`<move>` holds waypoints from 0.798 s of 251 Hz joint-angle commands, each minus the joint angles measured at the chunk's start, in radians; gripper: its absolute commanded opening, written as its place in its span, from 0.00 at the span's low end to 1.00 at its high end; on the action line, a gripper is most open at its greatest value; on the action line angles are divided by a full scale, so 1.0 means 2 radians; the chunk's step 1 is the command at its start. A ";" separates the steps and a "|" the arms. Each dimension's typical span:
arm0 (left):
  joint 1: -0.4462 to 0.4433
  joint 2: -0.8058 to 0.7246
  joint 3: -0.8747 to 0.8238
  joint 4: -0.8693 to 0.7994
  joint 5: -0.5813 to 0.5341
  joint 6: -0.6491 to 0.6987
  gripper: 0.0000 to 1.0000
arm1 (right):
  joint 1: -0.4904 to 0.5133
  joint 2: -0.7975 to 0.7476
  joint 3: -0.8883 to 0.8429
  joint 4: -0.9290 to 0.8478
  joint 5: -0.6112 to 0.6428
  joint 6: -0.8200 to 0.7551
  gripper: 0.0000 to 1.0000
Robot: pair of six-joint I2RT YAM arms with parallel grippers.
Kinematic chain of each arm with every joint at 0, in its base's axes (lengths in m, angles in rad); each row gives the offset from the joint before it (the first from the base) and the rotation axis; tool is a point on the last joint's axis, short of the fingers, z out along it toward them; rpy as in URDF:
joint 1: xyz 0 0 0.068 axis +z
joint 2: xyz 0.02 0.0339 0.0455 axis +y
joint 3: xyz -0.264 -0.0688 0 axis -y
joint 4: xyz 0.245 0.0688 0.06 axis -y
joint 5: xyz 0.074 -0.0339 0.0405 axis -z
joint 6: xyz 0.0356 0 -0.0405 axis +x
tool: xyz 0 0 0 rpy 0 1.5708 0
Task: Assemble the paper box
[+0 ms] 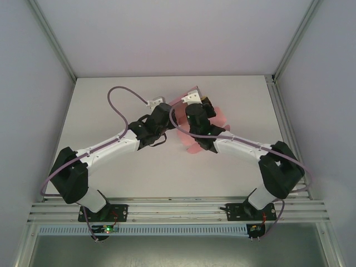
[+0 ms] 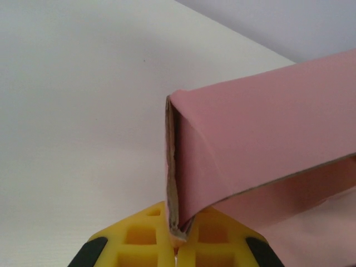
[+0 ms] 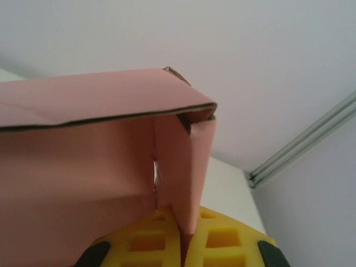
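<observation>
The paper box (image 1: 218, 115) is pink card, partly folded, held above the middle of the white table between the two arms, which hide most of it from above. My left gripper (image 2: 178, 240) is shut on the folded edge at one end of the paper box (image 2: 261, 133), the card pinched between yellow fingers (image 2: 143, 233). At the other end my right gripper (image 3: 186, 245) is shut on a side panel of the paper box (image 3: 83, 167), which rises upright from between its yellow fingers (image 3: 225, 236). From above, both wrists meet at the table's centre, left gripper (image 1: 162, 111), right gripper (image 1: 194, 108).
The white table (image 1: 111, 105) stretches around the arms. Grey enclosure walls and aluminium posts (image 1: 286, 50) border it. An aluminium rail (image 1: 178, 210) carries both arm bases at the near edge. Purple cables (image 1: 119, 92) loop over the arms.
</observation>
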 commanded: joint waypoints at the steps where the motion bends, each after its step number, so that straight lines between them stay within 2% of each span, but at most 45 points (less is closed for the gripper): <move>1: -0.010 -0.004 0.009 -0.089 -0.038 -0.049 0.00 | -0.024 0.031 -0.012 0.169 0.166 -0.143 0.00; 36: -0.010 -0.004 0.008 -0.089 -0.045 -0.058 0.00 | -0.022 0.059 -0.012 0.245 0.170 -0.208 0.00; 60: -0.010 -0.003 0.009 -0.086 -0.048 -0.059 0.00 | -0.019 0.065 -0.012 0.237 0.154 -0.203 0.00; 78: -0.009 0.000 0.011 -0.085 -0.047 -0.054 0.00 | -0.004 0.045 -0.013 0.160 0.107 -0.150 0.00; 93: -0.008 0.001 0.014 -0.087 -0.050 -0.049 0.00 | 0.004 0.015 -0.006 0.045 0.045 -0.061 0.10; 110: -0.006 0.001 0.014 -0.083 -0.049 -0.039 0.00 | 0.002 -0.031 -0.004 -0.065 -0.064 0.043 0.14; 129: -0.004 -0.003 0.011 -0.076 -0.047 -0.025 0.00 | -0.007 -0.091 -0.032 -0.096 -0.219 0.097 0.29; 137: -0.004 -0.007 0.009 -0.074 -0.048 -0.017 0.00 | -0.010 -0.119 -0.050 -0.094 -0.291 0.103 0.40; 156: -0.003 -0.016 0.003 -0.066 -0.055 0.006 0.00 | -0.017 -0.184 -0.086 -0.086 -0.396 0.115 0.68; 170: -0.002 -0.024 -0.003 -0.058 -0.058 0.029 0.00 | -0.021 -0.231 -0.107 -0.086 -0.429 0.128 0.82; 182: -0.001 -0.030 -0.007 -0.050 -0.059 0.055 0.00 | -0.025 -0.272 -0.120 -0.088 -0.438 0.140 0.89; 200: 0.000 -0.040 -0.011 -0.040 -0.060 0.113 0.00 | -0.032 -0.335 -0.138 -0.097 -0.418 0.163 0.98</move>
